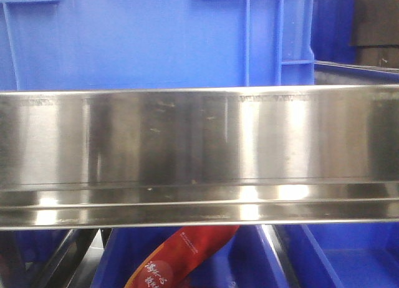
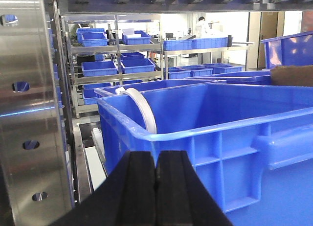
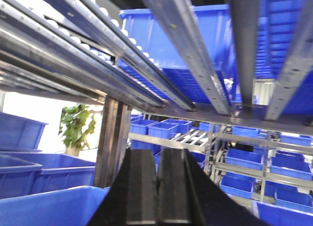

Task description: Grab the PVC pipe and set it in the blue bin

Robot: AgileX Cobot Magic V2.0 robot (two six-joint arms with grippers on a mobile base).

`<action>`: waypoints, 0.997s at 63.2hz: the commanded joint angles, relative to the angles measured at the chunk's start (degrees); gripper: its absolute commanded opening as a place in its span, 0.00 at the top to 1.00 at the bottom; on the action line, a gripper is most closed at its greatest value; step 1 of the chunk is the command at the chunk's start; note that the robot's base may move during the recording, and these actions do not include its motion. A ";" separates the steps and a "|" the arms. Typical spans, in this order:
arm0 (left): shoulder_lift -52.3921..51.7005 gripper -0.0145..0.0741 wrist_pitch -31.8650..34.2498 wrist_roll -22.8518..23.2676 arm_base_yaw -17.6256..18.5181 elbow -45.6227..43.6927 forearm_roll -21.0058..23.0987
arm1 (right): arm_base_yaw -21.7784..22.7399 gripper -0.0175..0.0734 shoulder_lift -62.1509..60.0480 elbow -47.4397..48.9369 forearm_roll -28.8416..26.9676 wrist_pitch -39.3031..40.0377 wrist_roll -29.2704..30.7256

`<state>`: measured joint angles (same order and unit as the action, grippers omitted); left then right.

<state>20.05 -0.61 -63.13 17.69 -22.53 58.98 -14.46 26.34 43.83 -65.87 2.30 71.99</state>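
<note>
PVC pipe: small white curved plastic piece, seen from the left wrist view. It sits at the back-left corner of the large blue plastic bin and arcs along the bin's left rim, touching it. Cannot tell whether it lies inside the wall or over it.

Left claw: black fingers pressed together, nothing between them, low and just in front of that bin's near wall, apart from the pipe. A steel upright with round holes stands to its left. Racks of smaller blue bins stand far behind.

Right claw: fingers closed to a thin seam, empty, under slanted steel roller rails. A green potted plant is off to its left.

Front view: a brushed steel rail spans the frame, with a red printed packet below it.
</note>
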 commanded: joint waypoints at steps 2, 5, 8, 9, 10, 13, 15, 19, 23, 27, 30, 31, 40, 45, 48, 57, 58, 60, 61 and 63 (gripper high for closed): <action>-0.36 0.96 0.61 0.29 0.25 -0.47 0.26 | -0.07 0.99 -2.47 -2.97 -2.04 2.41 0.06; -0.36 0.96 0.61 0.29 0.25 -0.47 0.26 | -0.07 0.99 -3.08 -4.42 -2.92 2.80 0.06; -0.36 0.96 0.61 0.29 0.25 -0.47 0.26 | -0.07 0.99 -3.34 -5.85 -3.28 3.04 0.06; -0.36 0.96 0.61 0.29 0.25 -0.47 0.26 | -0.07 0.99 -3.44 -6.40 -3.42 3.04 0.06; -0.36 0.96 0.61 0.29 0.25 -0.47 0.26 | -0.07 0.99 -3.48 -6.76 -3.42 3.04 0.06; -0.36 0.96 0.10 0.29 0.25 -0.47 0.26 | -0.07 0.99 -3.58 -7.69 -3.42 3.04 0.06; -0.36 0.96 0.02 0.29 0.25 -0.47 0.26 | -0.07 0.99 -3.58 -8.46 -3.42 3.30 0.06; -0.36 0.96 0.02 0.29 0.25 -0.47 0.26 | -0.07 0.99 -3.58 -9.88 -3.42 3.75 0.06; -0.36 0.96 -0.01 0.29 0.25 -0.47 0.16 | -0.07 0.99 -3.58 -11.14 -3.42 3.78 0.06; -0.36 0.96 -0.01 0.29 0.25 -0.47 -0.32 | -0.07 0.99 -3.58 -12.18 -3.42 3.67 0.06; -0.36 0.96 -0.01 0.29 0.25 -0.47 -0.43 | -0.07 0.99 -3.58 -13.01 -3.42 3.48 0.06; -0.36 0.96 -0.01 0.29 0.25 -0.47 -0.43 | -0.07 0.99 -3.58 -13.33 -3.42 3.48 0.06; -0.36 0.96 -0.01 0.29 0.25 -0.47 -0.43 | -0.07 0.99 -3.58 -14.94 -3.42 3.38 0.06; -0.36 0.96 -0.01 0.29 0.25 -0.47 -0.43 | -0.07 0.99 -3.58 -15.32 -3.42 3.22 0.06; -0.36 0.96 -0.01 0.29 0.25 -0.47 -0.43 | -0.07 0.99 -3.58 -15.32 -3.42 2.93 0.06; -0.36 0.96 -0.01 0.29 0.25 -0.47 -0.43 | -0.07 0.99 -3.58 -15.32 -3.42 2.84 0.06; -0.36 0.96 -0.01 0.29 0.25 -0.47 -0.43 | -0.07 0.99 -3.58 -15.32 -3.42 2.84 0.06; -0.36 0.96 -0.01 0.29 0.25 -0.47 -0.43 | -0.07 0.99 -3.58 -15.32 -3.42 2.84 0.06; -0.36 0.96 -0.01 0.29 0.25 -0.47 -0.43 | -0.07 0.99 -3.58 -15.32 -3.42 2.84 0.06; -0.36 0.96 -0.01 0.29 0.25 -0.47 -0.43 | -0.07 0.99 -3.58 -15.32 -3.42 2.84 0.06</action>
<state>20.05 -0.72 -63.13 17.69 -22.53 58.77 -14.46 23.11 28.73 -69.07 4.64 71.99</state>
